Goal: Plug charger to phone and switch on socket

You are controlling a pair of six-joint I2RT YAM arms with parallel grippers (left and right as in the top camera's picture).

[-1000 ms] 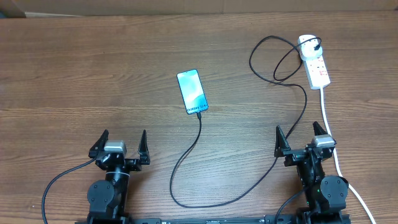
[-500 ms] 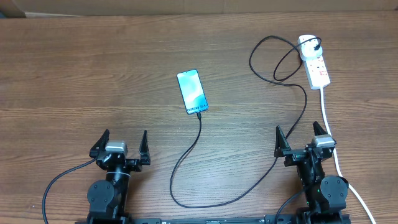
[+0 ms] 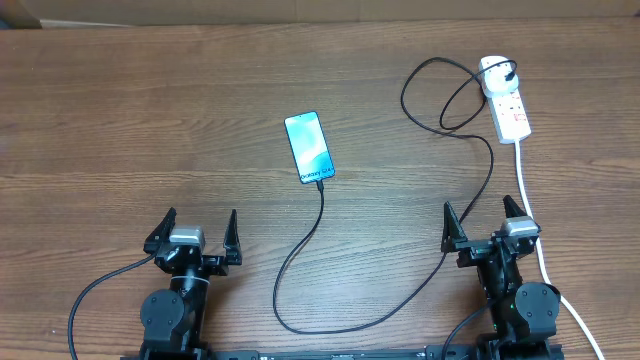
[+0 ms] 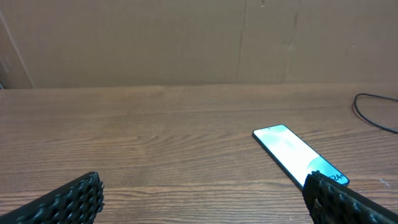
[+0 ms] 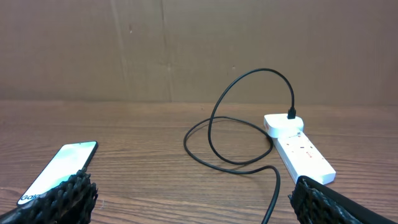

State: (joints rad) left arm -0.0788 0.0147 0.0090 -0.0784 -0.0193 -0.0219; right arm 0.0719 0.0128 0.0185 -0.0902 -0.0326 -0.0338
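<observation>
Overhead: phone (image 3: 309,147) lies well ahead of left pincer (image 3: 200,215), rightward

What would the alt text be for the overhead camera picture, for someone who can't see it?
A lit smartphone lies in the middle of a wooden table. A thin black charger cable loops from its near edge round to a white power strip at the far right. At the near edge, the left gripper and right gripper sit open, holding nothing.

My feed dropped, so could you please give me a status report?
Left gripper and right gripper open, empty, at near edge. Charger runs to phone's near end; screen lit. Socket far right, nothing blocking it.
</observation>
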